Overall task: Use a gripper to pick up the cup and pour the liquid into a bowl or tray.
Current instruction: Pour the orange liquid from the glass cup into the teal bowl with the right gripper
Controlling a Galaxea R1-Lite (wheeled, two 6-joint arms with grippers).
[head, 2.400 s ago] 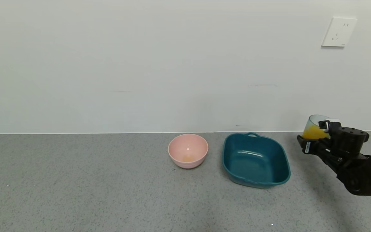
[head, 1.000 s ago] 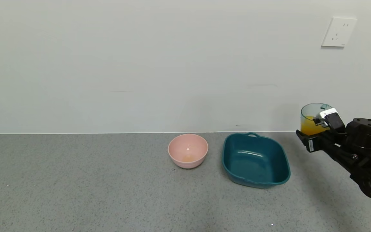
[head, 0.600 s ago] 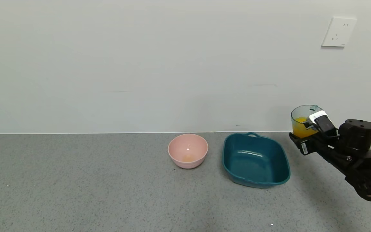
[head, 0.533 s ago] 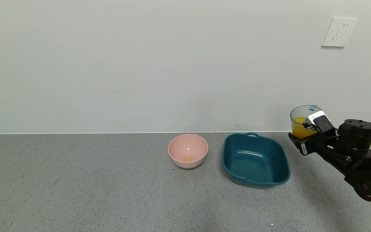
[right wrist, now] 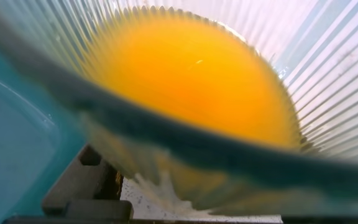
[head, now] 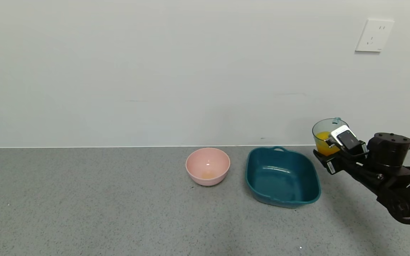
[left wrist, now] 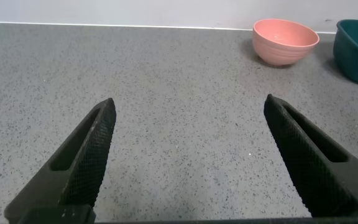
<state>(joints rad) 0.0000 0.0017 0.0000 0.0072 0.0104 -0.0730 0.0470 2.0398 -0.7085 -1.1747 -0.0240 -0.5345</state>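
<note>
In the head view my right gripper (head: 331,149) is shut on the cup (head: 323,132), a pale translucent tumbler held in the air just right of the teal basin (head: 252,170). The cup stands near upright, leaning slightly left, over half full of orange liquid (head: 321,145). In the right wrist view the ribbed cup (right wrist: 331,68) and its liquid (right wrist: 191,81) fill the picture, with the basin (right wrist: 8,149) below at one side. My left gripper (left wrist: 188,102) hangs open over bare table, far from the cup.
A small pink bowl (head: 208,166) stands just left of the basin, with a faint orange stain inside; the left wrist view shows it (left wrist: 285,41) too. The grey speckled table (head: 84,206) meets a white wall behind. A wall socket (head: 374,35) sits high at the right.
My right gripper has carried the cup leftward, closer to the basin's right edge, and a little higher. The bowl and basin have not moved.
</note>
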